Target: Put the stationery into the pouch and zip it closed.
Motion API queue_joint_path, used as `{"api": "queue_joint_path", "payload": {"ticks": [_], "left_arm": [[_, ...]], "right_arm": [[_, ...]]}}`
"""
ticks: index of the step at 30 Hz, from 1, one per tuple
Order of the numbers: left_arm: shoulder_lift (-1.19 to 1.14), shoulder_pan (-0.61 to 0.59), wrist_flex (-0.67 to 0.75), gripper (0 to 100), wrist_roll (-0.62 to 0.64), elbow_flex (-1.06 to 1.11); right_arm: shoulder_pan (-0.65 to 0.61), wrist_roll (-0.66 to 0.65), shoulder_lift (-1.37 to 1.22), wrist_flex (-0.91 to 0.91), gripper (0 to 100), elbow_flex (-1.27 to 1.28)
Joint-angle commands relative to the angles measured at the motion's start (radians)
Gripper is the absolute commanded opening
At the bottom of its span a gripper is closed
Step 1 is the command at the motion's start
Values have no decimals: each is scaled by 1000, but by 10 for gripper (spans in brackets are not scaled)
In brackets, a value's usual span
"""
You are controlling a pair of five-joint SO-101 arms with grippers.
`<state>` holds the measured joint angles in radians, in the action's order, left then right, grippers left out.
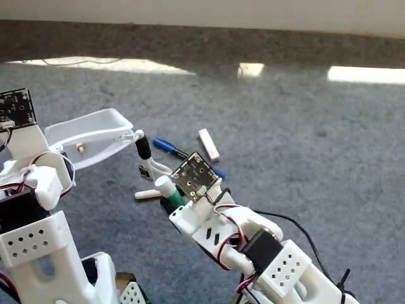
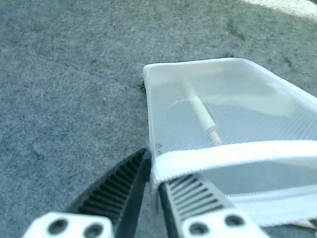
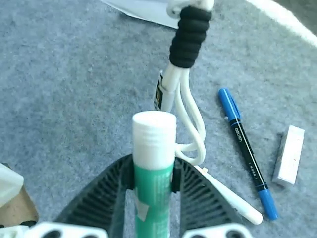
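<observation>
Above the grey fuzzy table top (image 1: pixel 316 164), the white see-through mesh pouch (image 1: pixel 95 136) is held up by the left gripper (image 2: pixel 151 163), and its ribbed black fingers (image 2: pixel 119 181) are pinched tight on the thick white band at the pouch's edge. The pouch is most likely lifted this way so that its mouth is kept open and easy to reach; the open side seems to be turned toward the other arm, though this cannot be told for sure. One thin white pen (image 2: pixel 202 115) is seen through the mesh, lying inside. The green glue stick with a white cap (image 3: pixel 153 193) is clamped in the right gripper (image 3: pixel 153 166), with the cap end poking out in front. It is probably held like this so that it can be pushed cap first into the pouch. The glue stick is near the pouch but not touching it. Between the two, the pouch's white strap with a black coiled grip and thin white loops (image 3: pixel 185 84) hangs from the end of the pouch. It is right in the glue stick's way and could be bumped. A short white stick (image 3: pixel 233 198) is seen beside the loops. A blue pen (image 3: pixel 245 153) and a small white eraser block (image 3: pixel 288 154) lie farther off, side by side. None of these three things has been put in the pouch yet, so much of the task is judged to be left.
</observation>
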<state>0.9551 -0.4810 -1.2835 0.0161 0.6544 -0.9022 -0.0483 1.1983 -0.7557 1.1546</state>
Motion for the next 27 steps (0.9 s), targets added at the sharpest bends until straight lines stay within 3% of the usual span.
{"api": "queue_joint_path", "payload": {"ticks": [1, 10, 14, 27], "left_arm": [[-2, 24, 6, 7, -3, -8], [-4, 88, 2, 7, -3, -7], [-4, 96, 2, 7, -2, -7], [-4, 171, -34, 7, -2, -67]], "right_arm": [[10, 8, 56, 22, 5, -7], [5, 9, 142, 22, 5, -15], [5, 95, 226, 39, 5, -24], [5, 138, 309, 607, 9, -25]]}}
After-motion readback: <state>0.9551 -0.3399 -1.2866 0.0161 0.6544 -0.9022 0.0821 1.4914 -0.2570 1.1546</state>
